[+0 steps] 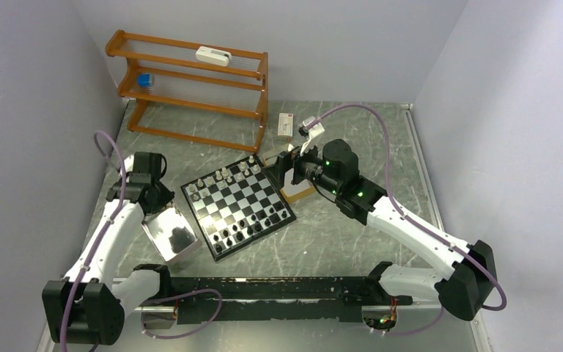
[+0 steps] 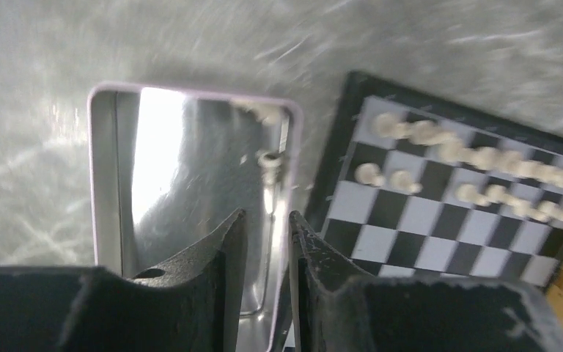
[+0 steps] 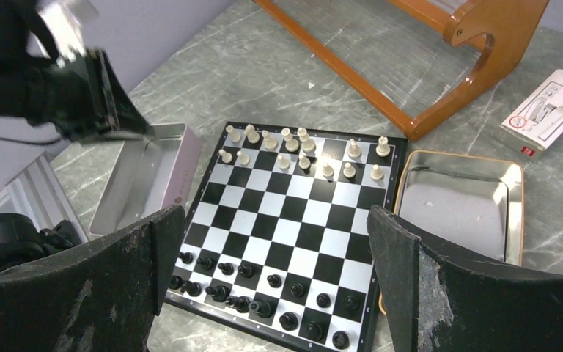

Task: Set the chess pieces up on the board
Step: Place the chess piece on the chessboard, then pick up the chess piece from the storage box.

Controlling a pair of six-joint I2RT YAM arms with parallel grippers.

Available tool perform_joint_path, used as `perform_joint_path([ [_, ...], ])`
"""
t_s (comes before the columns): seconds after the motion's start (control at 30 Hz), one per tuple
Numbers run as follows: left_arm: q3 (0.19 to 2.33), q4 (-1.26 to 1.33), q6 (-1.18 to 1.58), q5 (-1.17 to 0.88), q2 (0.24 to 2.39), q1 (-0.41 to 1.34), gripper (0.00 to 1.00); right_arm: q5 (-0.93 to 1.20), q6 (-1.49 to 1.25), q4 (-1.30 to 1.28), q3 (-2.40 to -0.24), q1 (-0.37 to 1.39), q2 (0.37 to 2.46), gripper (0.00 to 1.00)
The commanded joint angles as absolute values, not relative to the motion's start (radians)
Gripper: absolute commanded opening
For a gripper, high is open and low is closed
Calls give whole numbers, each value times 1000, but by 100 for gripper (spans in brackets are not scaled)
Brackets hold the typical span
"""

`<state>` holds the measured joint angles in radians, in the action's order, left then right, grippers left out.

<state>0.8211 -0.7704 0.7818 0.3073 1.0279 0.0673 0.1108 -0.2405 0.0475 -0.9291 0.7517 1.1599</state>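
Writing: the small white box (image 1: 285,126) at 1 o'clock of the board (image 1: 238,207) carries red marks and some print, too small for me to read.
Left jaws: my left gripper (image 2: 266,238) hangs over the left tray (image 2: 110,169), above the wall nearest the board. The fingers stand only a narrow slit apart and I see nothing between them. This wrist view is blurred.
Right jaws: my right gripper (image 3: 276,214) is spread fully wide, grasping nothing and touching nothing. In the top view it hangs over the right tray (image 3: 458,202), at the board's 2 o'clock.
Board: it lies flat on the table (image 1: 352,249) between the two trays, just beside each. It is square, so it has no long axis. In the top view it sits askew, its edges slanting against the table's.
White pieces (image 3: 293,150): upright, strung unevenly over the two rows along the board's 11 o'clock edge.
Black pieces (image 3: 264,293): upright, in the two rows along the 5 o'clock edge.
Left tray, axis: its long side runs from 11 to 5 o'clock in the top view, at the board's 8 o'clock.
Rack (image 1: 190,84): wooden, standing at the board's 11 o'clock, its near foot almost touching the board's corner.
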Motion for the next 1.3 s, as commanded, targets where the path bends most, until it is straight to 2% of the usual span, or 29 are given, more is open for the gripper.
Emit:
perform_joint_path([
  [0.0,707,-770,1021,250,1046,28,31,94,-223,66,-922,747,1119,100],
  [0.13,646,-725,1051,231,1050,4,30,83,-217,60,-920,747,1107,100],
  [0.33,595,-627,1004,207,1044,-52,34,71,-212,64,-909,747,1097,100],
  [0.47,569,-574,959,142,1058,-109,32,68,-210,68,-904,748,1102,100],
  [0.73,502,-434,867,-13,1055,-190,34,66,-210,74,-905,747,1112,100],
  [1.27,452,-303,853,-90,1155,-210,33,41,-204,59,-905,747,1097,100],
])
